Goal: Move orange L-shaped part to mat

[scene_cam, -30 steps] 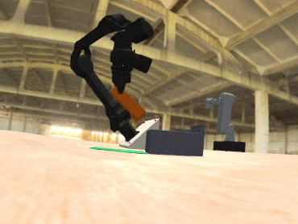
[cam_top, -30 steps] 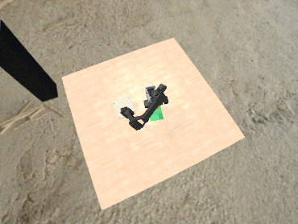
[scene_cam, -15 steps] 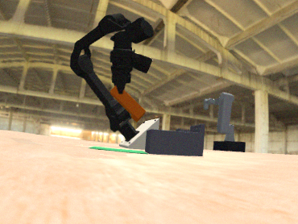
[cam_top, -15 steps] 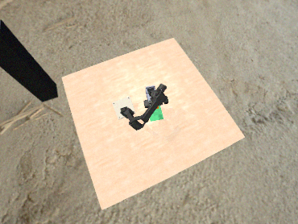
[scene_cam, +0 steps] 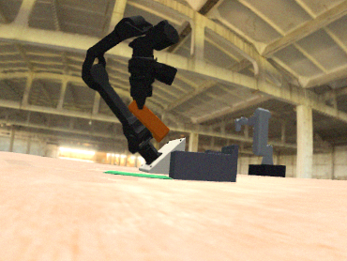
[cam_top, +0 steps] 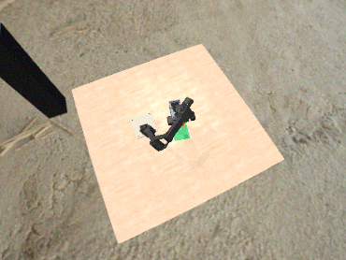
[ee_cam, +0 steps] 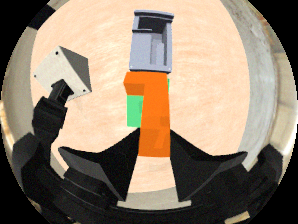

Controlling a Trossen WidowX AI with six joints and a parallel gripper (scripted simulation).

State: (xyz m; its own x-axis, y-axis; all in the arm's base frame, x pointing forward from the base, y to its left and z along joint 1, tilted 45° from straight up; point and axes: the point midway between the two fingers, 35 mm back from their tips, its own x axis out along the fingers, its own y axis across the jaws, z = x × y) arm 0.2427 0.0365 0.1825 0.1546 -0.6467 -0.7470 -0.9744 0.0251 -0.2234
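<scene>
The claw [scene_cam: 141,107] [ee_cam: 155,132] is clamped on the orange L-shaped part [cam_top: 182,124] [scene_cam: 149,122] [ee_cam: 156,107], one finger at each side of its narrow end; the part hangs in the air, out of its pocket and clear of the surface [cam_top: 187,182] [scene_cam: 141,216] [ee_cam: 200,90]; in the exterior view it is tilted, its held end high at the left and its other end lower at the right.

The grey tray [cam_top: 174,104] [scene_cam: 203,166] [ee_cam: 134,50] stands on the surface, its pocket showing open in the wrist view; the green mat [cam_top: 181,134] [scene_cam: 136,175] [ee_cam: 133,111] lies flat beside it, to its left in the exterior view; in the wrist view the part hides some of the mat; the top view hides the claw's fingers beneath the black arm [cam_top: 175,128] [scene_cam: 110,96] [ee_cam: 47,120].
</scene>
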